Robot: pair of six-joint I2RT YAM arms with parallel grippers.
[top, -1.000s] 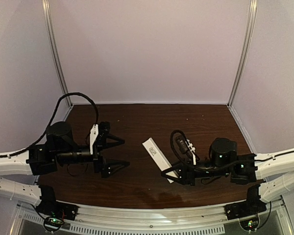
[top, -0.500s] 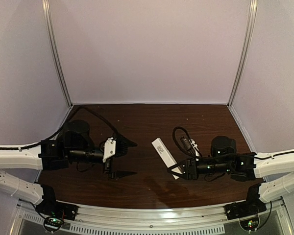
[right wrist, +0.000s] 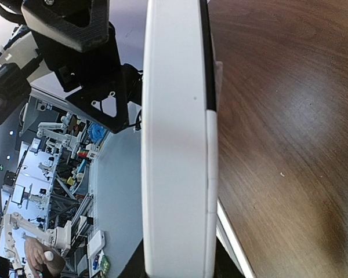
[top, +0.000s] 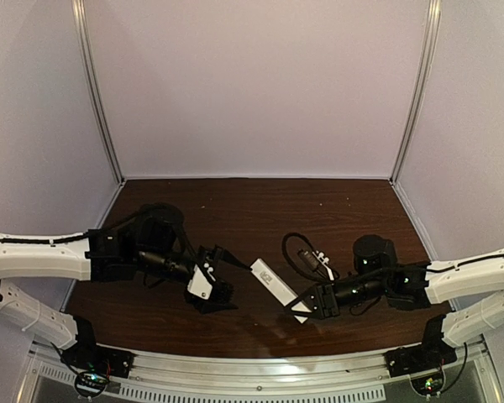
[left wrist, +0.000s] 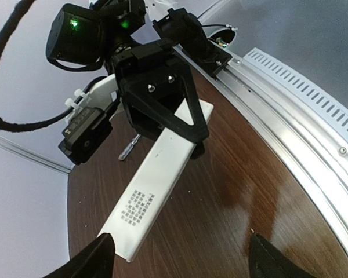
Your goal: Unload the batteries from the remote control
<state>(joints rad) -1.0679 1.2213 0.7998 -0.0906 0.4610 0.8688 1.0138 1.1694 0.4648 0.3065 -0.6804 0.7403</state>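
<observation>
The white remote control is a slim bar held slanted over the brown table. My right gripper is shut on its near end. In the right wrist view the remote fills the middle on its edge, clamped between my jaws. My left gripper is open just left of the remote's far end. In the left wrist view the remote, with a dark printed patch, lies ahead of my open left gripper, one fingertip beside its end. No batteries show.
A slim metal tip lies on the table beside the remote in the left wrist view. The silver rail runs along the table's near edge. Lilac walls close in the back and both sides.
My left arm has swung right and forward until its open gripper is next to the remote. My right gripper has lowered the remote a little while holding it.
</observation>
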